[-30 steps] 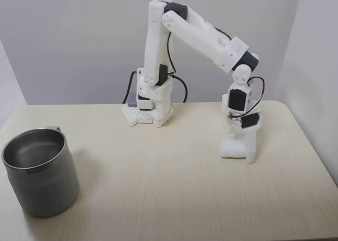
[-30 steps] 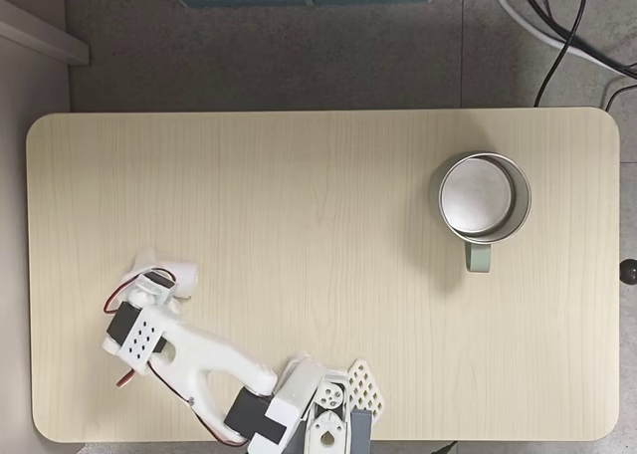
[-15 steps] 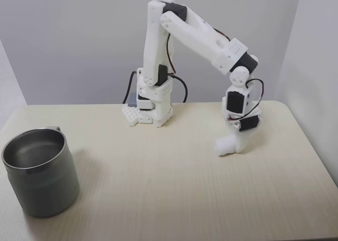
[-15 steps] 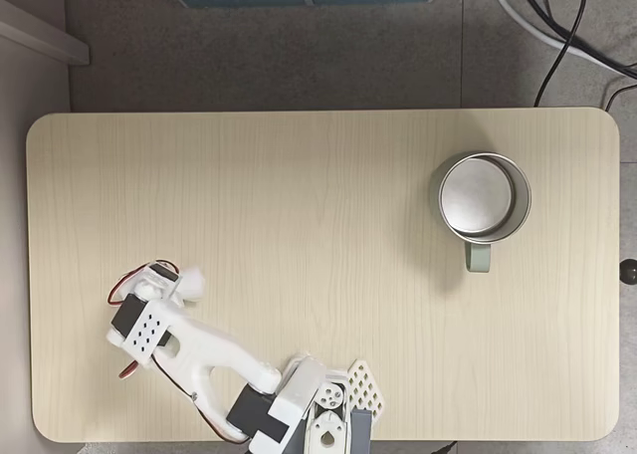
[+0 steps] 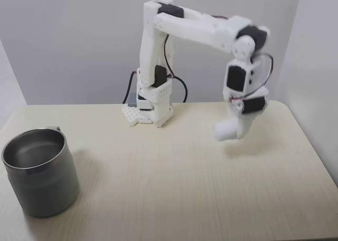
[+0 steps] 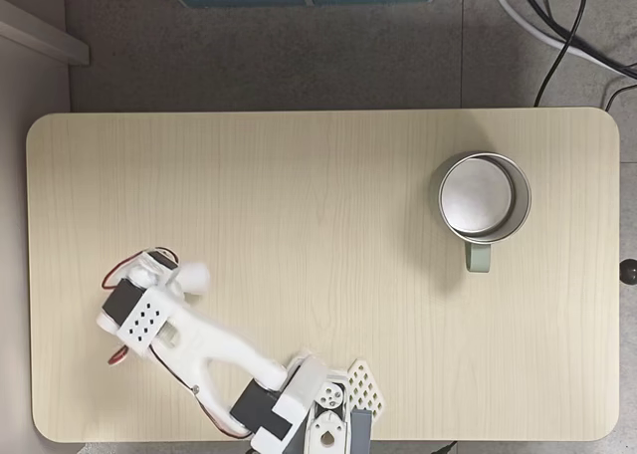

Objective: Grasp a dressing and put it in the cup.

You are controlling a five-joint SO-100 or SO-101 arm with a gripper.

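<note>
The dressing, a small white soft roll, hangs in the air above the table's right part in a fixed view, held by my white gripper, which is shut on it. From above, in a fixed view, the dressing pokes out beside the gripper at the lower left. The cup, a large grey brushed-steel mug, stands upright at the near left of the table. In the top-down fixed view the cup sits at the right, handle toward the bottom, far from the gripper.
The arm's base is mounted at the back edge of the light wooden table. A wall stands behind, and a second wall lies close on the right. Black cables lie on the floor beyond the table.
The gripper has risen from the tabletop with the dressing in it, lifting clear of the surface. The arm's upper links have swung higher. The cup has not moved.
</note>
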